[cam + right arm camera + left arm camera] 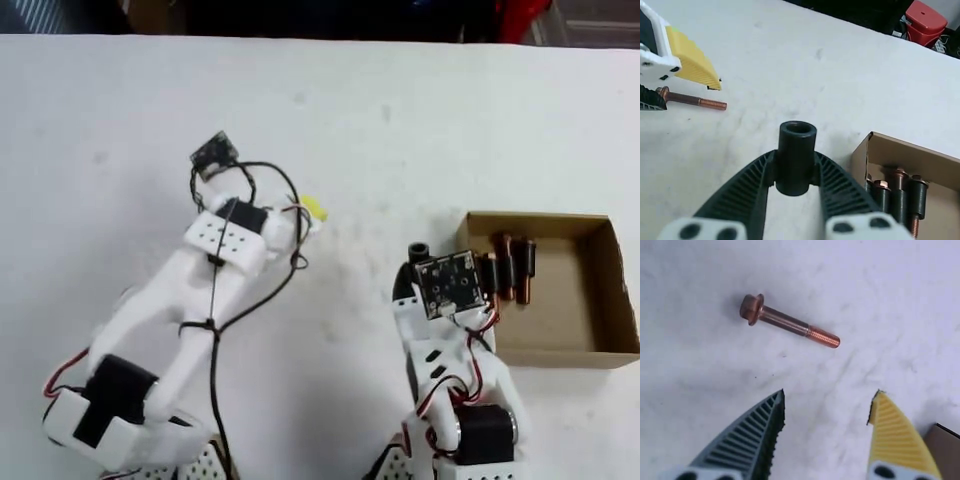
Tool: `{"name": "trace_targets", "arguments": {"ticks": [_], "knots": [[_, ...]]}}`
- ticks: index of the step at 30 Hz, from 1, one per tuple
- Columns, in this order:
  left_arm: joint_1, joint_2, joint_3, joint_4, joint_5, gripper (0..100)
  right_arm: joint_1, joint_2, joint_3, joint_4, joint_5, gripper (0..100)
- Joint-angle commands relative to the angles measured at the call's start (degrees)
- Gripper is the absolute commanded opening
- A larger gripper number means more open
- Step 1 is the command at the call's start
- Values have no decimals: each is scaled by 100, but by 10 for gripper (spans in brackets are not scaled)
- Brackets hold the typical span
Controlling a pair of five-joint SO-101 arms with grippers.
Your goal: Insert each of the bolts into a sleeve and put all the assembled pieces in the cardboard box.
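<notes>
One loose bolt [789, 321], one sleeve [797, 142] held upright
Left tool [829, 396] hangs spread open by the bolt on the table [890, 290]; right tool [795, 159] clamps the sleeve beside the cardboard box [900, 150] of assembled pieces [898, 192].

In the cardboard box [575, 312] lie assembled pieces [508, 266]; a black sleeve [418, 250] stands just beside it, at the tip of the right arm [432, 345].

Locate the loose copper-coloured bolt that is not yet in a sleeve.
The copper-coloured bolt lies flat on the white table, just ahead of the open left gripper, across the right gripper's black sleeve from the cardboard box.
</notes>
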Motion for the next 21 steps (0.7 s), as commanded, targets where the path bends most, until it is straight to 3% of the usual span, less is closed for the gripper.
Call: {"name": "trace_targets", "arguments": {"ticks": [1,6,11,15,21], "knots": [[31,-48,-53,-149,62,290,48,-66,44,-303,0,20],[31,-40,79,-281,70,290,48,-66,132,-418,0,20],[40,-31,738,-1600,123,290,40,-66,132,-409,0,20],[-31,-40,1064,-2295,809,290,40,-66,132,-409,0,20],[-242,-31,1125,-2505,1187,290,40,-66,132,-409,0,20]]}}
